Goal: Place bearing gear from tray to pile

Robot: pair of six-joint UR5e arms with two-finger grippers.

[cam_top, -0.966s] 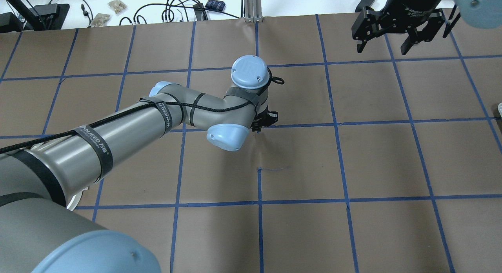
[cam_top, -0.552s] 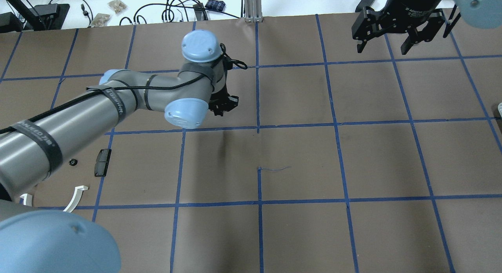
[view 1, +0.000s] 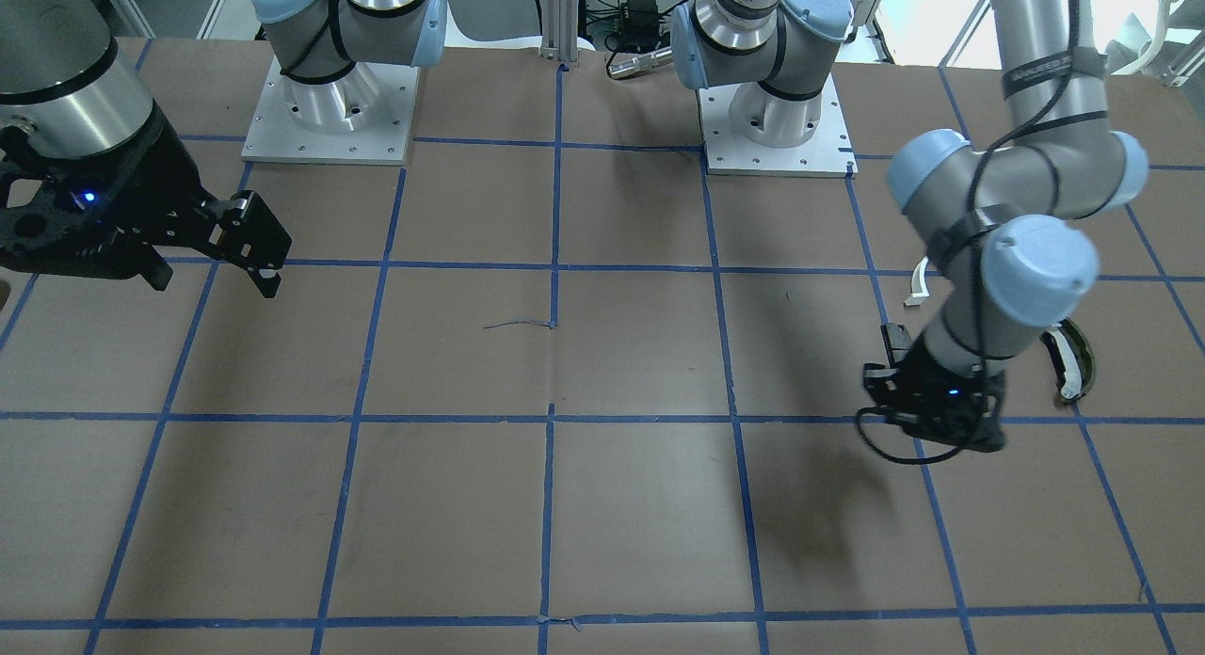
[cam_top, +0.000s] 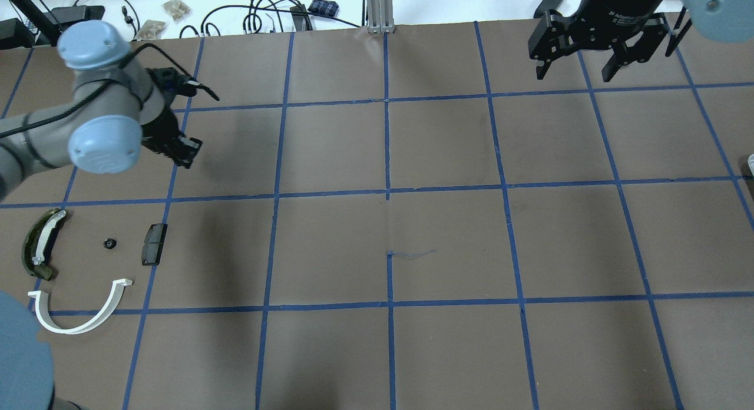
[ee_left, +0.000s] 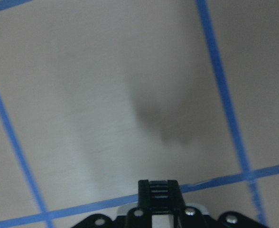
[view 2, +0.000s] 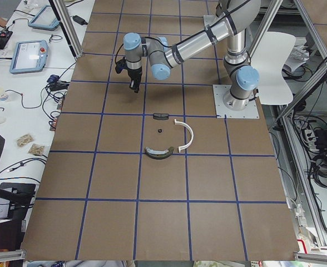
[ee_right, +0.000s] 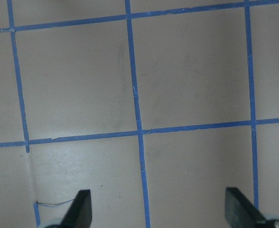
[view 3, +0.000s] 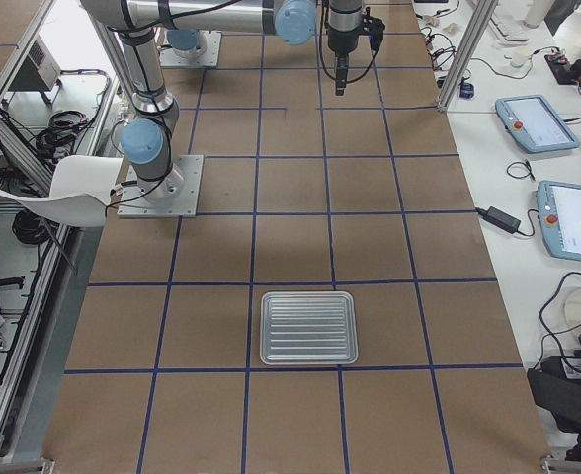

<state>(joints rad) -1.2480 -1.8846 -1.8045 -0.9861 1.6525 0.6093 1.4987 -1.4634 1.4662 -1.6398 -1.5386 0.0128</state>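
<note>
While the left claw (cam_top: 184,154) hung drawn narrow on nothing I could make out, the small black round bearing gear (cam_top: 108,242) lay on the brown taped worktop (cam_top: 447,239) at its seven o'clock overhead, within the loose pile (cam_top: 38,248), far from the wide right claw (cam_top: 574,74).

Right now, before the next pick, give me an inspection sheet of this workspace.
Surface: brown table with a blue tape grid.
Job's things: ribbed metal tray, nothing seen in it; pile on the robot's left: olive-green curved piece, small black gear, black block, white half-ring.
Clutter: nothing seen.
Grippers: left gripper shut, over bare table; right gripper open, empty.
Cables: black cable looped at the left wrist; loose cables beyond the far edge.
Surroundings: teach pendants on the side bench.
</note>
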